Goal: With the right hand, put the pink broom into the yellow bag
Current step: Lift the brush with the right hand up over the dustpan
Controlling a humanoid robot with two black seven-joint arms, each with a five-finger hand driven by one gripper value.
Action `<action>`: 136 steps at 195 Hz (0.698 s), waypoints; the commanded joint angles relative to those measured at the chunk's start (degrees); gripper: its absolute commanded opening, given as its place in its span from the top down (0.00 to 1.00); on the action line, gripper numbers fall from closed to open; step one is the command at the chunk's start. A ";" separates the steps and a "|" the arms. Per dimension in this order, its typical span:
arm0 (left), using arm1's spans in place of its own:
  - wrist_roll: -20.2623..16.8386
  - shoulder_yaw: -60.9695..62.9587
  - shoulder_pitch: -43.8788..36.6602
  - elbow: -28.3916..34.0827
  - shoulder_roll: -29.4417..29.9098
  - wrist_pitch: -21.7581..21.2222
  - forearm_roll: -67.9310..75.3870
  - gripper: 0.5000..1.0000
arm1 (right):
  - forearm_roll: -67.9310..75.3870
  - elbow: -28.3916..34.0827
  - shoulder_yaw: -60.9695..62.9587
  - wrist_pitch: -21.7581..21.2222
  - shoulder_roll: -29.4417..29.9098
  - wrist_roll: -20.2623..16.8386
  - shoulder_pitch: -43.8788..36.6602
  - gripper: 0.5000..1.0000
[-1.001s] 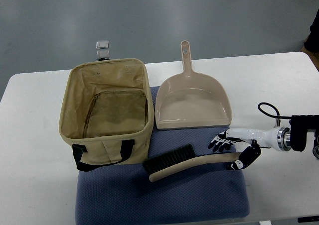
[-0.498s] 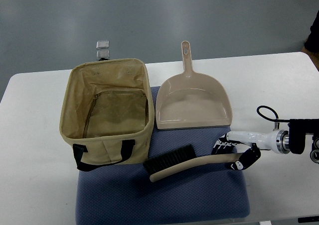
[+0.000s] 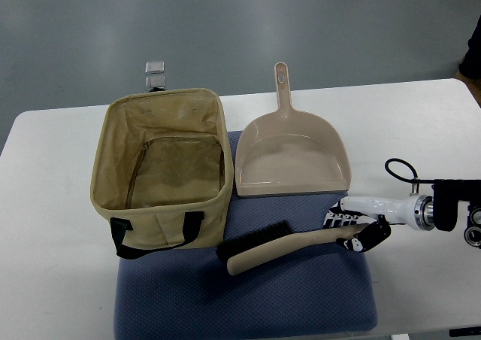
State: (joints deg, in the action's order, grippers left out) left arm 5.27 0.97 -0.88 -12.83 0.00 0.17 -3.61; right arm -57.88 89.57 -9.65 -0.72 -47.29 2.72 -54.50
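At lower right of frame, right hand [image 3: 355, 229] closes thumb and fingers on the pink broom [image 3: 289, 244] handle end, broom lying on blue mat [image 3: 248, 302], right of the open yellow bag [image 3: 161, 167], for lifting.

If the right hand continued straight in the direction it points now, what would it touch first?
It points toward the picture's left. The right hand is already at the handle of the pink broom, so the broom comes first; farther along probably the yellow bag, though depth is unclear.
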 commanded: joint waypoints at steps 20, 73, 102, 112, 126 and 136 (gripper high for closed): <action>0.00 0.00 0.00 -0.09 0.00 0.00 0.00 0.00 | 0.22 0.17 0.51 -0.77 -1.75 0.00 -1.57 1.00; 0.00 0.09 0.00 -0.09 0.00 0.00 0.00 0.00 | 0.48 1.66 1.13 -2.00 -5.18 0.00 -5.18 1.00; 0.00 0.09 0.00 -0.09 0.00 0.00 0.09 0.00 | 0.75 2.98 2.97 -4.11 -7.99 0.00 -6.76 1.00; 0.00 0.09 0.00 -0.18 0.00 0.00 0.09 0.00 | 0.83 3.42 3.50 -4.73 -9.13 0.00 -7.20 1.00; 0.00 0.09 0.00 -0.18 0.00 0.00 0.09 0.00 | 0.92 3.95 4.12 -5.34 -10.19 0.09 -7.99 1.00; -0.09 0.09 0.00 -0.18 0.00 0.09 0.09 0.00 | 1.01 4.21 4.73 -5.87 -11.24 0.09 -8.25 1.00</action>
State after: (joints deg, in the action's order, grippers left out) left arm 5.27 1.06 -0.88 -12.99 0.00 0.18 -3.53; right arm -56.98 93.09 -5.96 -5.58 -56.74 2.74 -61.96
